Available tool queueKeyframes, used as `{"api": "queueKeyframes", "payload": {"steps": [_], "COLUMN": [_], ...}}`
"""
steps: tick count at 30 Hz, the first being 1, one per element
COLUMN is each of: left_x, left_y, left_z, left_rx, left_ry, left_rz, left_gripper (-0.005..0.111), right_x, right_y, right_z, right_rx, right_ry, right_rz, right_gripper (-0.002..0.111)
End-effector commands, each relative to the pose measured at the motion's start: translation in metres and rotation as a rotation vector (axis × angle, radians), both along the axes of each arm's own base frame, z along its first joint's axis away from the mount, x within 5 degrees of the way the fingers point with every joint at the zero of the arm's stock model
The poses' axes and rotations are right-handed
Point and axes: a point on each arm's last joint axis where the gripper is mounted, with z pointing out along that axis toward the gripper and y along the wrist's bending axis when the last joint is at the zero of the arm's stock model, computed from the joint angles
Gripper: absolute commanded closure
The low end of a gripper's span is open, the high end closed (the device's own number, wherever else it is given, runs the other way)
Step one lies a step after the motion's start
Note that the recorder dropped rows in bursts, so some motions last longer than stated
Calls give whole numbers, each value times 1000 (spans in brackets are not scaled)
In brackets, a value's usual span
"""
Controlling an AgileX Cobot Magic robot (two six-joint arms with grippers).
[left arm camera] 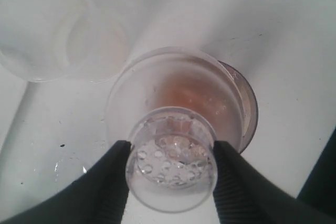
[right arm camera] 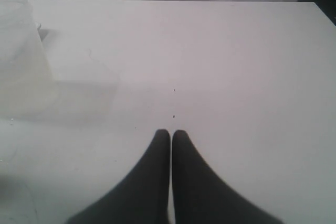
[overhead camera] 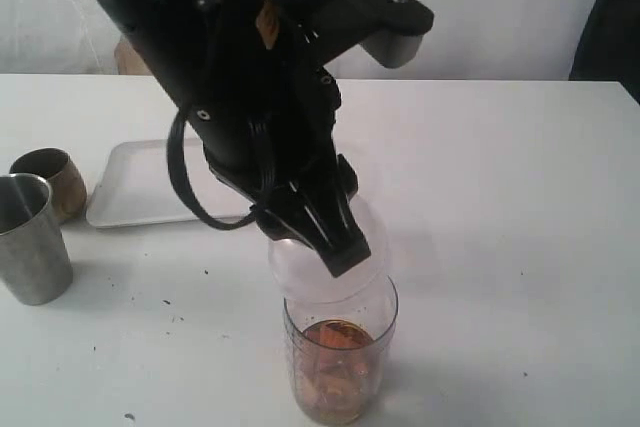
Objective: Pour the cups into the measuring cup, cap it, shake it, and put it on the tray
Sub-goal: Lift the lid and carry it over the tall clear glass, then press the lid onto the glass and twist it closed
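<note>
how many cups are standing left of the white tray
2: a steel tumbler at the view's left edge and a brown cup just behind it, beside the tray. The arm may hide others.

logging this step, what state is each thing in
measuring cup: upright, brown contents inside
dome lid: gripped, at the cup's mouth, seating unclear
left gripper: shut on dome lid
right gripper: shut, holding nothing
steel tumbler: upright
brown cup: upright
tray: lying flat

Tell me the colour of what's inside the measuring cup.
Amber-brown contents in the measuring cup; the exterior view shows it best.
</note>
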Motion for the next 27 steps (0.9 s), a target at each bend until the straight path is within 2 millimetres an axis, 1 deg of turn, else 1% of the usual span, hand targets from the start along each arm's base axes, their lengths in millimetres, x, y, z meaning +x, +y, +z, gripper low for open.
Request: {"api": "queueKeyframes", "payload": {"steps": [1,9,20,23,25,27], "left_x": [-1,3,2,2,2,2], "left_y": [-6,-13,-14,-14,-15,-18], "left_z": [-5,-16,-17,-14,-8,4], "left_rx": [2,28,19,11,-7,-50], "left_ry": [25,46,61,56,46,35], "left_rz": [-19,-26,-27,-27,-27,-27], "left_gripper": [107,107,107,107,107,107], "right_x": [0,0,0,0,0,0], "right_y": [0,0,0,0,0,0], "right_z": [0,0,0,0,0,0], "right_rx": [-1,-1,-1,-1,-1,-1], "right_ry": [-15,-15,-15,-15,-15,-15], "right_rz": [2,2,2,2,2,2], "right_gripper": [107,107,107,107,107,107]}}
